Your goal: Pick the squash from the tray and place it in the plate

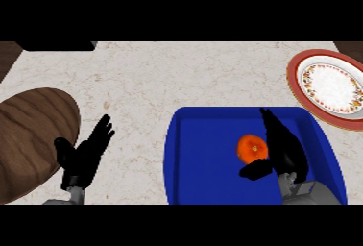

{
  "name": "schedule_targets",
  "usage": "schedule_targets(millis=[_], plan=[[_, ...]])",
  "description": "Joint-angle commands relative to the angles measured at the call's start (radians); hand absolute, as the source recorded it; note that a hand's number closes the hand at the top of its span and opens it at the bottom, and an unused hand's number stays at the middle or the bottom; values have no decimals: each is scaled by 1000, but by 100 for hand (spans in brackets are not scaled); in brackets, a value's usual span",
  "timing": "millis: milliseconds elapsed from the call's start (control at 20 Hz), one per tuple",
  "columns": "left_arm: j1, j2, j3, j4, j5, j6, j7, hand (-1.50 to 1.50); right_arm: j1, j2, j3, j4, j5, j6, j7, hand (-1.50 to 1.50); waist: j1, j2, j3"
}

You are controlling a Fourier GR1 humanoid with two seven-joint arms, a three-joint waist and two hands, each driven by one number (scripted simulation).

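Orange squash [250, 148] lies in blue tray [202, 158] beside the spread right hand [284, 144].

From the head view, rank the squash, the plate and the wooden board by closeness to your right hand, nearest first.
Measured from the right hand:
1. Squash: in the blue tray, right beside the hand's left side, by the thumb.
2. Plate: up and to the right, at the counter's right edge.
3. Wooden board: far left, beyond the resting left hand.
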Motion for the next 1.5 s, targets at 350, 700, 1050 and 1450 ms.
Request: schedule_targets(millis=[350, 700, 1050, 1450], plan=[[17, -11, 22, 11, 5, -19, 81, 0, 8, 12, 33, 99, 96, 61, -114, 150, 0, 6, -6], [75, -55, -15, -5, -57, -8, 18, 0, -49, 40, -16, 162, 198, 17, -167, 150, 4, 6, -6], [-23, -23, -11, -9, -35, -47, 68, 0, -445, 217, -238, 477, 368, -149, 289, 150, 99, 37, -7], [-35, -30, -15, 21, -47, -43, 59, 0, -708, 185, -314, 642, 699, -374, 375, 150, 88, 32, -8]])
